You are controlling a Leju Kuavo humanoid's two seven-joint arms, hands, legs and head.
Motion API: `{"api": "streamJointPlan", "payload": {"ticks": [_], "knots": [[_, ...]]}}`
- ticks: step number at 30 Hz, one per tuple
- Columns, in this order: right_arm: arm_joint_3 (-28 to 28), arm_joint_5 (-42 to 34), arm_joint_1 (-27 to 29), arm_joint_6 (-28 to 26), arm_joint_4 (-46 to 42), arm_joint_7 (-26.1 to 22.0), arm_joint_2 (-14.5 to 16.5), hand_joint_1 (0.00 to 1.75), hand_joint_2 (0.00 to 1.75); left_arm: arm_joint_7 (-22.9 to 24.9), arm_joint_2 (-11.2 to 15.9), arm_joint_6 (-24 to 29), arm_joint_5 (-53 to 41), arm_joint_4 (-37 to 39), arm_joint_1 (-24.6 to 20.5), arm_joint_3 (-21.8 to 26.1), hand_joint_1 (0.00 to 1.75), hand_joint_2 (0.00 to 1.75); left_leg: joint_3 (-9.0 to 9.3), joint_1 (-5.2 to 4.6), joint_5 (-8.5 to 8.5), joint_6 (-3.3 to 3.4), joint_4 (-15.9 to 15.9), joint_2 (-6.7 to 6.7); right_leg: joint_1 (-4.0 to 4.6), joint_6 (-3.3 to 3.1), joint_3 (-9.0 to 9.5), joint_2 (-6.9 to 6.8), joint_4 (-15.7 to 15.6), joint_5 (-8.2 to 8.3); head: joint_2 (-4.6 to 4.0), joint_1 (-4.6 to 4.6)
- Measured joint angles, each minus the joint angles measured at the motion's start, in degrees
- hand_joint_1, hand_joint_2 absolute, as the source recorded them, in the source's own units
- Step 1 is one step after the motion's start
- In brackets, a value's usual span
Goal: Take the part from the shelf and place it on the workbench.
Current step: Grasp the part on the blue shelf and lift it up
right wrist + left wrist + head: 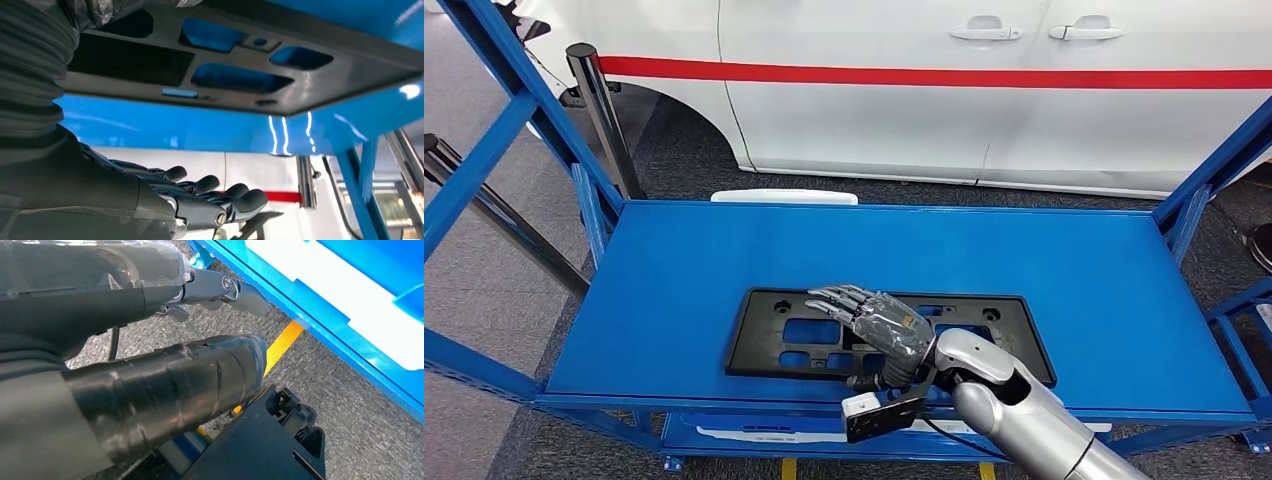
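The black plastic mounting plate (pixel 824 340), a flat rectangular part with cut-out windows, lies flat on the blue shelf (pixel 724 260) toward its front edge in the head view, with a white van (pixel 984 90) parked behind the rack. The right hand (pixel 874 322) hovers over the plate's middle, palm down, its fingers (pixel 839 297) stretched out and held close together, holding nothing; whether they touch the plate cannot be told from here. In the left wrist view the left hand (pixel 150 340) hangs near the carpeted floor beside the rack's lower blue rail (pixel 320 320), thumb (pixel 190 385) extended and fingers straight, gripping nothing. In the right wrist view the plate (pixel 240 65) and the shelf surface (pixel 200 130) stand across from the palm, with the dark fingertips (pixel 235 195) extended side by side and clear of the part. The step in hand looks like the reach to grasp, so the pick is not yet made. The next move likely calls for bringing the thumb under the plate's front edge, since so thin and flat a part offers little to close on from above.
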Motion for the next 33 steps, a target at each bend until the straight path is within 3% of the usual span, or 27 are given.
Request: {"api": "streamJointPlan", "payload": {"ticks": [15,33], "knots": [[3.98,-2.14,-5.28,4.3,6.27,1.11,-0.09,0.0,1.75,0.04,0.15,0.65,0.48,-0.01,0.2,0.7,0.0,0.0,0.0,0.0,0.0,0.0,0.0,0.0,0.0,0.0,0.01,0.0,0.01,0.0,0.0,0.0],[4.79,1.52,-6.0,-0.44,5.05,3.84,-0.52,0.0,1.75,0.17,0.21,1.04,0.54,0.0,0.44,1.96,0.0,0.0,0.0,0.0,0.0,0.0,0.0,0.0,0.0,0.0,0.0,0.0,0.01,0.0,0.0,0.0]]}}
